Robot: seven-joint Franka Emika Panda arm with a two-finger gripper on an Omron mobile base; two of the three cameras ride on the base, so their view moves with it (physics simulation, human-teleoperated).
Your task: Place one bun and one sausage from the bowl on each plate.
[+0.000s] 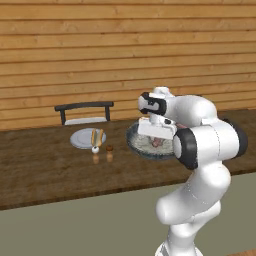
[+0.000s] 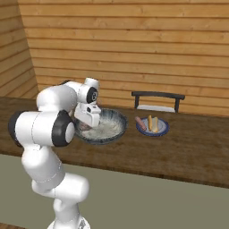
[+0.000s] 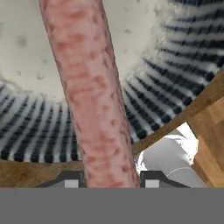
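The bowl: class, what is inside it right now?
A sausage lies between the hand's fingers over the bowl's pale inside. The hand covers much of the inside in both base views.

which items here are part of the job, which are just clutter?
Job: bowl; sausage between the tool tips, tool shut on it; pale grey plate holding a bun; blue-rimmed plate holding a bun and a sausage.

Clutter: two small shakers by the grey plate; chair behind the table.
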